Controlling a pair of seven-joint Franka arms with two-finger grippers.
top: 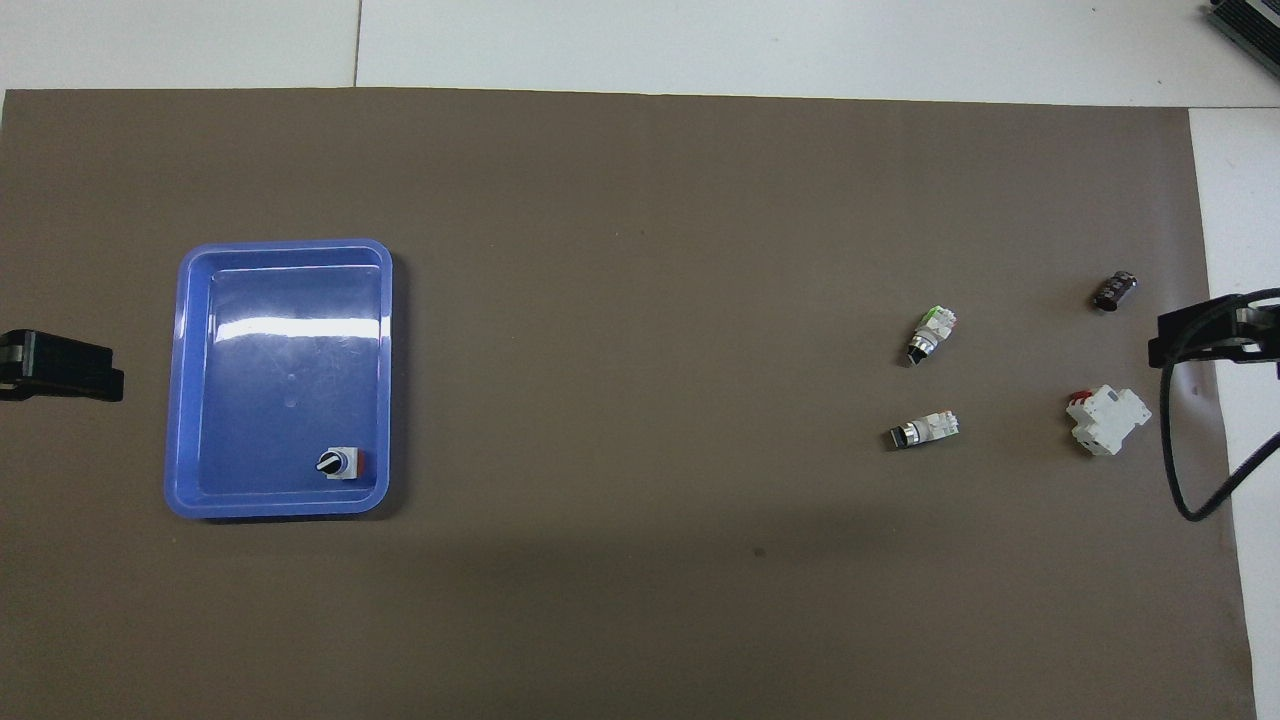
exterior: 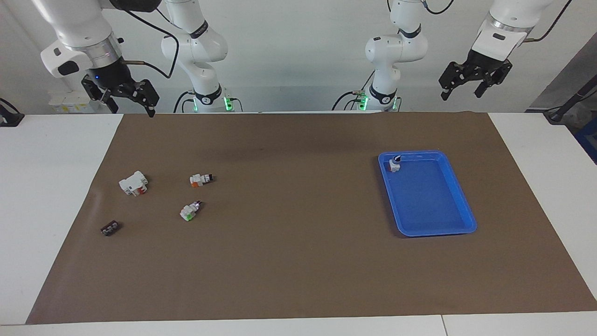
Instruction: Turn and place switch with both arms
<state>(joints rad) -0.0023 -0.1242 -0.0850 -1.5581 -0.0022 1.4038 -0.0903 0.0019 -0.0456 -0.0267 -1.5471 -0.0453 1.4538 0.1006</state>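
Note:
The switch (exterior: pixel 201 179) lies on its side on the brown mat toward the right arm's end, orange block showing and black knob end pointing toward the left arm's end; it also shows in the overhead view (top: pixel 925 430). My right gripper (exterior: pixel 130 105) hangs open and empty, high over the mat's edge by its base, apart from the switch; its tip shows in the overhead view (top: pixel 1200 335). My left gripper (exterior: pixel 461 91) hangs open and empty, high over the left arm's end; it also shows in the overhead view (top: pixel 60 365).
A blue tray (exterior: pixel 436 232) (top: pixel 280 246) holds an upright white switch with a black knob (exterior: pixel 394 163) (top: pixel 340 462) in its corner. A green-block switch (exterior: pixel 190 211) (top: pixel 932 333), a larger white block (exterior: pixel 133 183) (top: pixel 1107 418) and a small dark part (exterior: pixel 110 228) (top: pixel 1115 291) lie near the orange switch.

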